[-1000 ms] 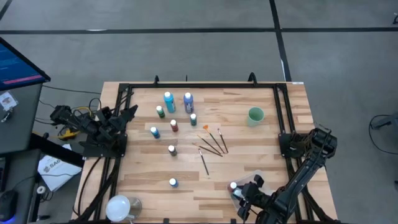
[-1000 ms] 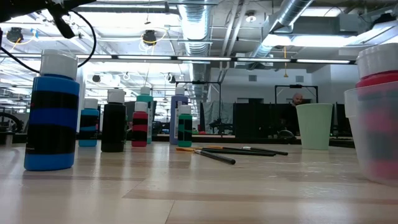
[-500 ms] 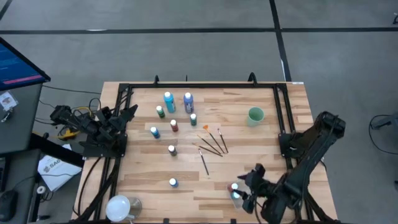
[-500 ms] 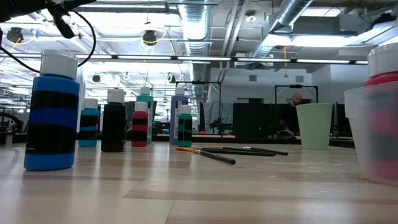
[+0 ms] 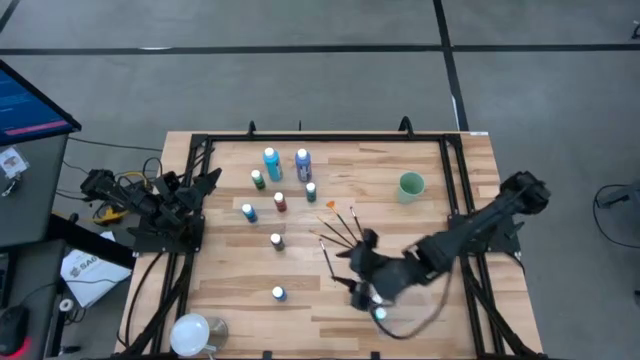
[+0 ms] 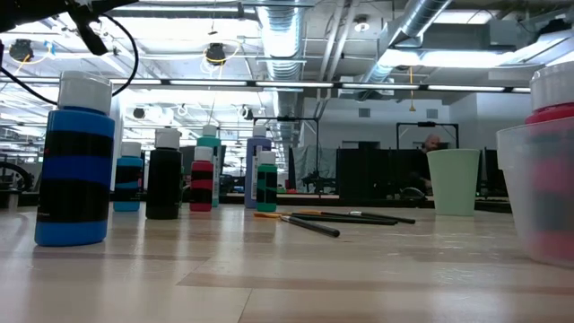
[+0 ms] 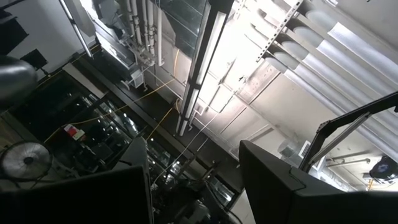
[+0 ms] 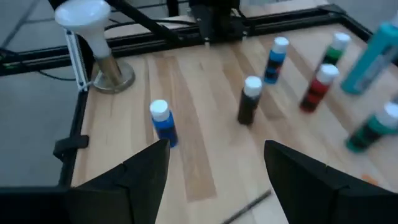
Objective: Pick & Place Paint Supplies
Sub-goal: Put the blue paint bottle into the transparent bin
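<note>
Paint bottles stand upright on the wooden table (image 5: 420, 150): a far-left cluster of teal (image 5: 271, 163), blue (image 5: 303, 163), green (image 5: 258, 179) and red (image 5: 280, 201), then a black one (image 5: 277, 241) and a blue one (image 5: 279, 293) nearer. Thin brushes (image 5: 342, 230) lie flat at mid-table. My right gripper (image 5: 350, 268) hovers open just on the near side of the brushes, nothing between its fingers (image 8: 214, 180); ahead of it are the blue (image 8: 163, 123) and black (image 8: 250, 99) bottles. My left gripper (image 7: 193, 186) is parked open at the left edge, pointing upward.
A clear tub (image 6: 538, 193) with a red bottle inside stands at the near right, under my right arm. A pale green cup (image 5: 410, 185) stands at the far right. A white lamp (image 5: 190, 330) sits at the near-left corner. A black frame (image 5: 300, 138) borders the table.
My right gripper has left the tub at the near right corner, risen, and swung toward the table's left and far side, rolling as it went; it now hangs near the brushes. The red bottle in the tub has shifted slightly.
</note>
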Motion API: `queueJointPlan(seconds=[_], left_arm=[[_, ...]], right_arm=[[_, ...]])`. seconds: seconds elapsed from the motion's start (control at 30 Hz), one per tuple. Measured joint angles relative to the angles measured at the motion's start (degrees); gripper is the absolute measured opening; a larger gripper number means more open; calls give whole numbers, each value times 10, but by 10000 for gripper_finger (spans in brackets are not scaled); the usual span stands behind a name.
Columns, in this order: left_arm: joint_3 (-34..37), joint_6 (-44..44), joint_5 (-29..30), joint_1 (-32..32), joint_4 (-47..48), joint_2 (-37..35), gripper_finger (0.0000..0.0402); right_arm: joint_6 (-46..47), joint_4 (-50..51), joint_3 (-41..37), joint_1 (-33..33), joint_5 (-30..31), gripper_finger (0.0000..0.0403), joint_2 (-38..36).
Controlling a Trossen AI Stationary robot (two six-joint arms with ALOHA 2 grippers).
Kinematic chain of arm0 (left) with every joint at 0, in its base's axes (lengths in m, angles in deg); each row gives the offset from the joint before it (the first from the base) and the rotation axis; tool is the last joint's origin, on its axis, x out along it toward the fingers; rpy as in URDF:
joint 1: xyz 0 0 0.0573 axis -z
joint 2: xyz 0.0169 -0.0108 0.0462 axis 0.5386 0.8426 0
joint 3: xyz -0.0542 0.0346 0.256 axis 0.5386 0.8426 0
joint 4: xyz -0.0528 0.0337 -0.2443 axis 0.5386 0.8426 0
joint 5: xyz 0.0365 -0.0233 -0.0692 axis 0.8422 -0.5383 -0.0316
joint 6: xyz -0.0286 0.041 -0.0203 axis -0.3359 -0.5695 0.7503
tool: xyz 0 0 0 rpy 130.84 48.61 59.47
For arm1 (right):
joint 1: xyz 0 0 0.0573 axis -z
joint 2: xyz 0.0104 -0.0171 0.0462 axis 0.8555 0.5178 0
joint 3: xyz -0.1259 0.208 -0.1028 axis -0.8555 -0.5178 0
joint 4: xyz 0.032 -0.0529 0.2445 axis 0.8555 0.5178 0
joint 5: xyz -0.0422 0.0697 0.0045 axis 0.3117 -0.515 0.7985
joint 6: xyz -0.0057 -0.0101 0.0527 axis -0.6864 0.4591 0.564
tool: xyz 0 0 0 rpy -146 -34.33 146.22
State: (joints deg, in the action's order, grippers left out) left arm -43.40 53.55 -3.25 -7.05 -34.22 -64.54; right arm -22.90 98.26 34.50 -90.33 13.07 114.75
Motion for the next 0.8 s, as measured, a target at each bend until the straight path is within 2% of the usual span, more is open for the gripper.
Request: queueJointPlan(seconds=[0.23,0.33,0.6,0.8], left_arm=[[0,0,0,0,0,0,132],[0,0,-1,0,1,0,132],[0,5,-12,0,0,0,132],[0,5,-17,0,1,0,132]], right_arm=[[-114,-183,4,66,-118,255,81],[-137,-238,32,82,-162,255,131],[-175,-238,157,98,-260,255,266],[-175,-192,221,100,-277,255,333]])
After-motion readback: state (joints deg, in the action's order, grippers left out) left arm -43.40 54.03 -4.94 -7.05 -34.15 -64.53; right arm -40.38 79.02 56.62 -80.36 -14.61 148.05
